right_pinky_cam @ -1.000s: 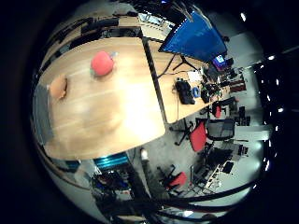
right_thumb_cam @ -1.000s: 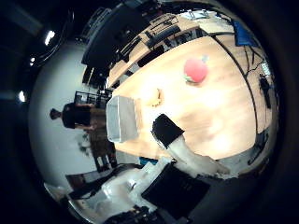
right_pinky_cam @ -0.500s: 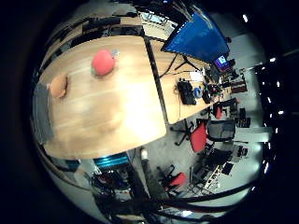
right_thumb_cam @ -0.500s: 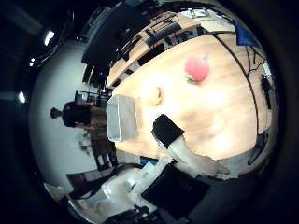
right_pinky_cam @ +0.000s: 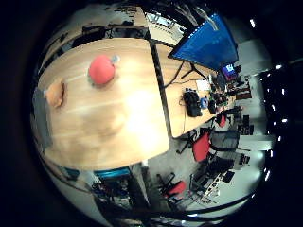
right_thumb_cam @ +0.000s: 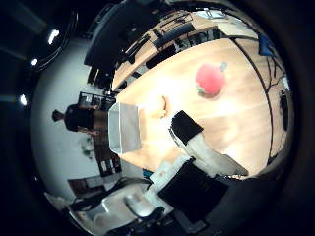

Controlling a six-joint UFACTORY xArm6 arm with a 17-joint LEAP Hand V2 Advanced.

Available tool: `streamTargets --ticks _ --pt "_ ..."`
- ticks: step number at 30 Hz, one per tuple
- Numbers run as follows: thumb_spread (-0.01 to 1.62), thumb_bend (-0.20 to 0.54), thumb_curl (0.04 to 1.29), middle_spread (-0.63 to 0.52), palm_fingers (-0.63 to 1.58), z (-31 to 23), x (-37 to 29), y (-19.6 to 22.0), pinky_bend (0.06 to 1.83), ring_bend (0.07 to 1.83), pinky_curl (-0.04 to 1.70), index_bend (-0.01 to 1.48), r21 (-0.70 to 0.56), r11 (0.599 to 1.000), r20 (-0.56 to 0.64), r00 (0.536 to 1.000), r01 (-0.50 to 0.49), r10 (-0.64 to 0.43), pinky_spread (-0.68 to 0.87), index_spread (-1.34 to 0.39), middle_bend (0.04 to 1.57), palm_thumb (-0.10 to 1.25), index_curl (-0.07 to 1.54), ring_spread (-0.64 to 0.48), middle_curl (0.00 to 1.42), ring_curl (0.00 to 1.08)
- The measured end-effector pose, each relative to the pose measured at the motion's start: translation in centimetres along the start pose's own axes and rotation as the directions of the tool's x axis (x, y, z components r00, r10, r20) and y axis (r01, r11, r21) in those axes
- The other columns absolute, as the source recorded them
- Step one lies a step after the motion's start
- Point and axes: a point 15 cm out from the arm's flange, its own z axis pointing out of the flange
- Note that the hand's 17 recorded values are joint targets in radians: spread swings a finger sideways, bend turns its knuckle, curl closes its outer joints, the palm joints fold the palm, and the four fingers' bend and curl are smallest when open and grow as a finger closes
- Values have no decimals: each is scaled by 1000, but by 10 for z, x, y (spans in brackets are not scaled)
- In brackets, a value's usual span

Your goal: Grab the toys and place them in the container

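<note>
Wooden table (right_thumb_cam: 236, 123) fills most of view, well below palm. Red round toy (right_thumb_cam: 210, 79) on it, approx 1 o'clock from centre. Small tan toy (right_thumb_cam: 161, 107) near mid-table, just beside grey container (right_thumb_cam: 125, 128) at approx 9 o'clock, at table edge. Hand (right_thumb_cam: 197, 147): one white/black-tipped finger reaches in from 5 o'clock, bent, touching nothing.
</note>
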Motion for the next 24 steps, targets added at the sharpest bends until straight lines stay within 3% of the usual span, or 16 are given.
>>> streamTargets --ticks 10,24 --pt "995 -27 317 -186 306 55 1 -49 774 654 201 160 -9 999 9 999 38 -38 332 -490 268 503 266 -117 365 201" --pt "927 -35 301 -187 283 155 2 -80 780 662 172 165 -63 997 36 998 49 -47 347 -483 278 401 278 -101 366 202"
